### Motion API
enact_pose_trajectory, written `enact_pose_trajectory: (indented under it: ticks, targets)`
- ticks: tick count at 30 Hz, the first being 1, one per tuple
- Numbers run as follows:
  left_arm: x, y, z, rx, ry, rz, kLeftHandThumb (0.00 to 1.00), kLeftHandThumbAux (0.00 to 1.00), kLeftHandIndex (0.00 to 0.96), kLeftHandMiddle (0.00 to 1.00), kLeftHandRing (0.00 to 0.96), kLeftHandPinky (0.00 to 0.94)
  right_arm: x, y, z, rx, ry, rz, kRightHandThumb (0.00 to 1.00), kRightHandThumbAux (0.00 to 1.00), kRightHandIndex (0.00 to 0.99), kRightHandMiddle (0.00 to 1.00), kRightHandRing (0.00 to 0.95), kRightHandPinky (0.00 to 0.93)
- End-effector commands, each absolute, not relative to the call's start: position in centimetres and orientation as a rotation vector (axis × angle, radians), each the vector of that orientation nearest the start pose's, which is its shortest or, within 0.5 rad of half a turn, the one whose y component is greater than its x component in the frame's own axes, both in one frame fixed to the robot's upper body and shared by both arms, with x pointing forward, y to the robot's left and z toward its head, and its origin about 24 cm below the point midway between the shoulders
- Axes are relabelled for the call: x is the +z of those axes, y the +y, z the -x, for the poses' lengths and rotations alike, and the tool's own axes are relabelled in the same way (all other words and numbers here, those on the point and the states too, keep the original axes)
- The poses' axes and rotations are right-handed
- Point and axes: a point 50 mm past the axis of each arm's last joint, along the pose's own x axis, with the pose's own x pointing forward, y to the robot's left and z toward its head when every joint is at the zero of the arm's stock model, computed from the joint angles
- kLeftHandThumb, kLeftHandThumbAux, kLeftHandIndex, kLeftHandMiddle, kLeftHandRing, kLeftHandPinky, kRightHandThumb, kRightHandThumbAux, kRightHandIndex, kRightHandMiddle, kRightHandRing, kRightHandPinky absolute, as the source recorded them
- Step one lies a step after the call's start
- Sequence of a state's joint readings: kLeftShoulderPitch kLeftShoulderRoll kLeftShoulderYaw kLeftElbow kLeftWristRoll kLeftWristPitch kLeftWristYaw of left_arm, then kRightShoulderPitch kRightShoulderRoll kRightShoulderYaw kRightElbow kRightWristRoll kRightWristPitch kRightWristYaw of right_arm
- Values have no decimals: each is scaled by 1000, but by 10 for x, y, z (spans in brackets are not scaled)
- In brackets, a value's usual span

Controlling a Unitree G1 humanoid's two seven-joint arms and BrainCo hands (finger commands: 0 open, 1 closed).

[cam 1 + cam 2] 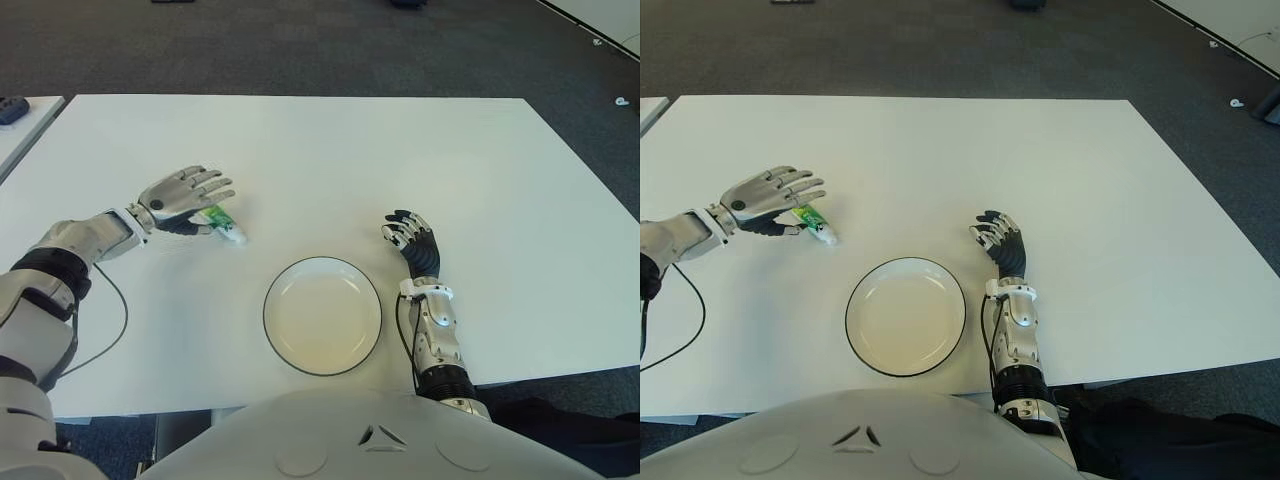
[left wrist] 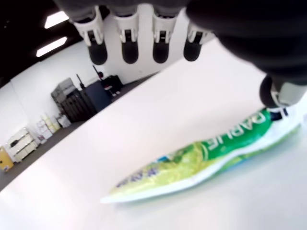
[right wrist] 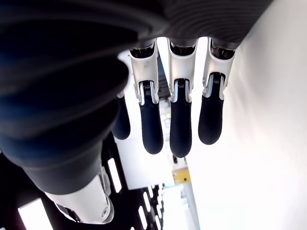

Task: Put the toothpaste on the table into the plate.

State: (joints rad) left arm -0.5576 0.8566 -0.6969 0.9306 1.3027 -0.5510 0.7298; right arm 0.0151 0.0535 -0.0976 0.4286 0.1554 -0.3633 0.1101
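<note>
The left robot hand hovers over the green toothpaste tube, fingers extended and spread above it, thumb tip close by the cap end, nothing grasped; the tube lies flat on the white tabletop, to the left of and slightly beyond the empty plate; the right robot hand shows just right of the plate, fingers half curled, holding nothing.

toothpaste, white letters "DARLIE"
</note>
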Motion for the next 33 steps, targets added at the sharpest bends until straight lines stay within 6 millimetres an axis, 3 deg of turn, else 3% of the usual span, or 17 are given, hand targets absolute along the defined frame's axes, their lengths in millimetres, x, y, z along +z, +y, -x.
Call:
enact_pose_trajectory:
  ticks: [1, 23, 33]
  targets:
    - [26, 279, -280, -791, -477, -2010, 424, 291, 0, 0, 0, 0, -27, -160, -230, -55, 78, -197, 133, 838, 329, 403, 430, 451]
    - [-2, 269, -265, -1063, -491, -2051, 531, 396, 0, 0, 0, 0, -26, -164, -230, -43, 69, -187, 127, 832, 321, 404, 431, 452]
    - [-11, 266, -259, -1201, -463, -2056, 503, 356, 0, 0, 0, 0, -26, -165, -230, -50, 71, -193, 140, 831, 321, 407, 437, 457]
